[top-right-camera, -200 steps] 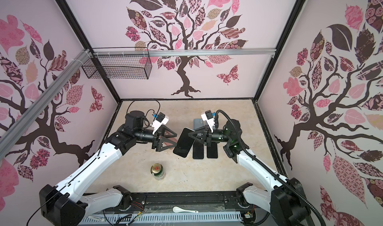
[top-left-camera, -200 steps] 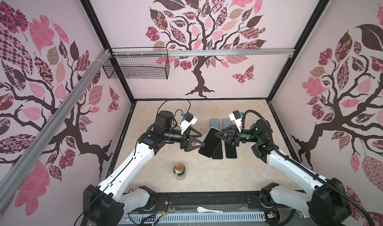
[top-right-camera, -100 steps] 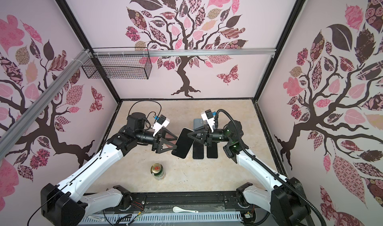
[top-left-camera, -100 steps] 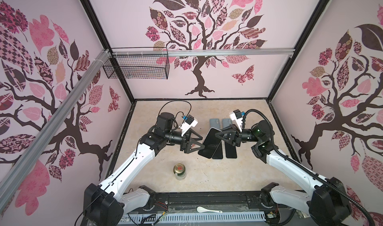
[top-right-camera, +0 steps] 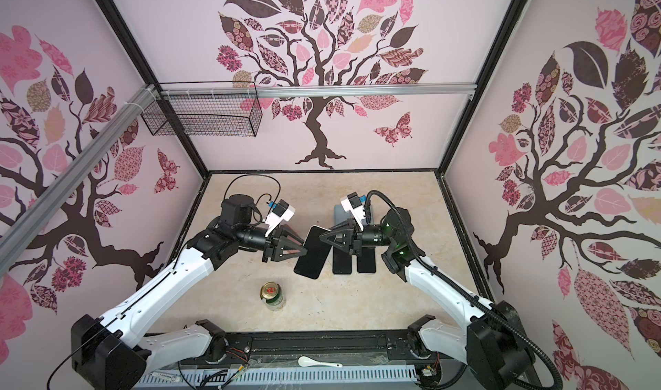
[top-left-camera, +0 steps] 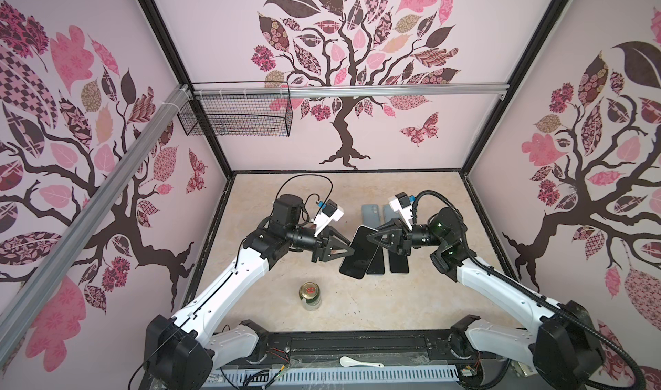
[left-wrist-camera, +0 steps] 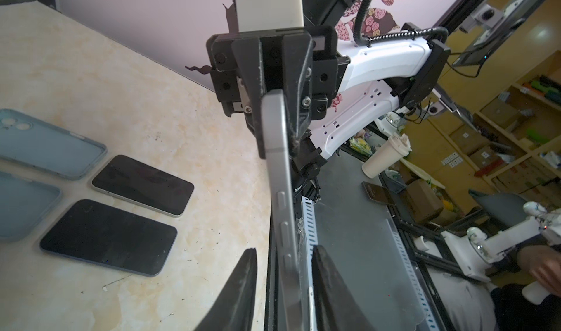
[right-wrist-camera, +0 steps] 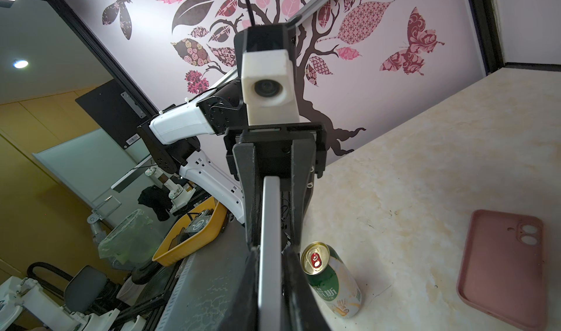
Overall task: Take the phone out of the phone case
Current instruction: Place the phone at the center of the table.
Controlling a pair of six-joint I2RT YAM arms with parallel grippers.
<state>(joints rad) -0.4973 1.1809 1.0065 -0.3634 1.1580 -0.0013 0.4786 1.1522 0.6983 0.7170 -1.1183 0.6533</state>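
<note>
Above the middle of the counter (top-left-camera: 286,198), the phone (top-left-camera: 356,259) is held in the air, tilted, with its dark screen turned up in both top views. Its far right part is clamped by the right hand (top-left-camera: 370,235), whose fingers are pressed shut against both faces, as is seen in the left wrist view. The left edge is straddled by the left hand (top-left-camera: 351,251): its fingers (left-wrist-camera: 243,284) are set narrowly apart, and a slim gap is seen between each finger and the phone, so no grip is shown there. No case is on the phone.

Under the phone and just right of it, a second phone (top-left-camera: 377,267) and a third phone (top-left-camera: 398,263) are laid side by side on the counter, screens up. Just beyond them, toward the far wall, a blue case (top-left-camera: 370,212) and a second blue case (top-left-camera: 388,217) are laid flat, side by side. A pink case (right-wrist-camera: 501,268) is seen flat on the counter in the right wrist view, and in part between the left hand's fingers in the top views. A can (top-left-camera: 309,295) is stood upright near the front, left of the phones. A white spoon (top-left-camera: 359,362) is laid on the front rail.
</note>
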